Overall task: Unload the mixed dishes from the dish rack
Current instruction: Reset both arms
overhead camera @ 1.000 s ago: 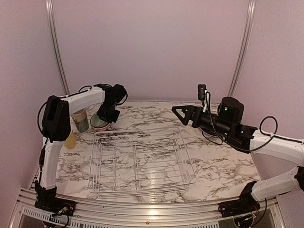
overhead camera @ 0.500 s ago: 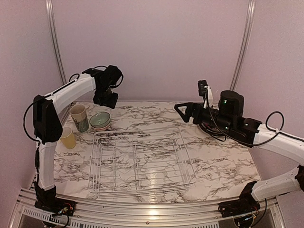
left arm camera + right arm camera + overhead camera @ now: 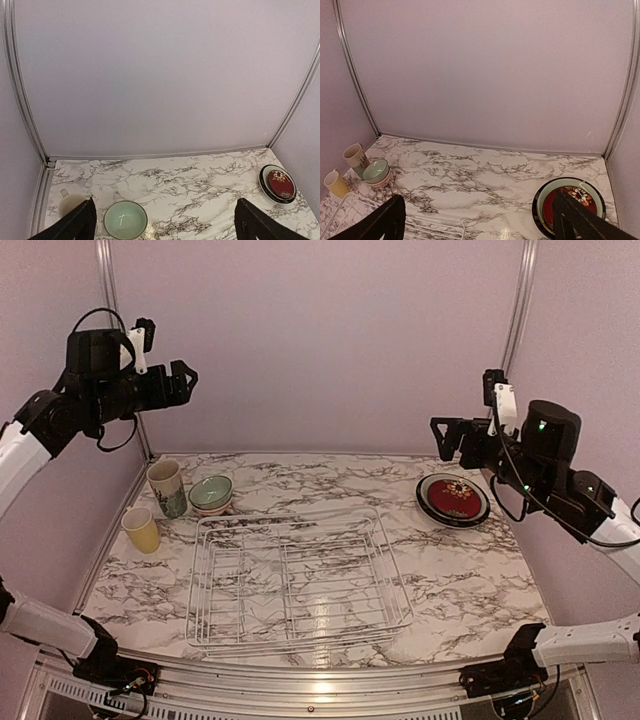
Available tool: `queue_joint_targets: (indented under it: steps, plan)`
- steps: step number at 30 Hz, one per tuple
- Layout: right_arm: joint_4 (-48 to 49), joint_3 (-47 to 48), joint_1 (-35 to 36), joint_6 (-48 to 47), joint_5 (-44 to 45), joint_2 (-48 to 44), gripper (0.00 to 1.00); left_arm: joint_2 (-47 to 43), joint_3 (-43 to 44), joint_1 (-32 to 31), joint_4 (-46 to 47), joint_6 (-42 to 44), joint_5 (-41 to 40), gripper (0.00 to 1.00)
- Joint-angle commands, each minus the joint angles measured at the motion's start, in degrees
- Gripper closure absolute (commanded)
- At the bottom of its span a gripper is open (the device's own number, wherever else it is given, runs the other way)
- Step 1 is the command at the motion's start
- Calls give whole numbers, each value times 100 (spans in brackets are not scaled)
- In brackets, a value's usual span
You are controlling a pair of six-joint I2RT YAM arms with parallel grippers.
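The dish rack [image 3: 300,580] stands in the middle of the marble table with nothing in it. The mixed dishes sit around it. A patterned tall cup [image 3: 168,487], a yellow cup [image 3: 141,529] and a pale green bowl [image 3: 211,491] nested in a red-striped bowl are at the back left. A stack of plates [image 3: 453,498] with a dark red floral one on top is at the back right. My left gripper [image 3: 178,382] hangs open high above the left edge. My right gripper [image 3: 452,438] is open in the air above the plates. Neither holds anything.
Metal frame posts [image 3: 112,330] rise at both back corners against the lilac walls. The left wrist view looks down on the green bowl [image 3: 125,219] and the plates [image 3: 278,183]. A corner of the rack [image 3: 435,227] and the plates [image 3: 570,202] show in the right wrist view.
My left gripper let go of the green bowl on the striped bowl, opened and rose far up to the left. My right arm lifted and drew back right, uncovering the plates.
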Motion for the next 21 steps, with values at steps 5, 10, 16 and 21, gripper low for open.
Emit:
queue_joint_targets:
  steps: [5, 10, 16, 21]
  plan:
    - [-416, 466, 6, -741, 721, -798, 1, -2312, -2526, 18, 3214, 119, -262, 1]
    - [-391, 630, 3, -930, 784, -1069, 2, -2955, -2781, 17, 3378, 187, -257, 1]
    - [-267, 685, 6, -1006, 849, -1213, 1, -3288, -3018, 18, 3497, 167, -241, 1]
    - [-216, 646, 3, -1004, 855, -1263, 1, -3343, -3131, 17, 3607, 150, -219, 1]
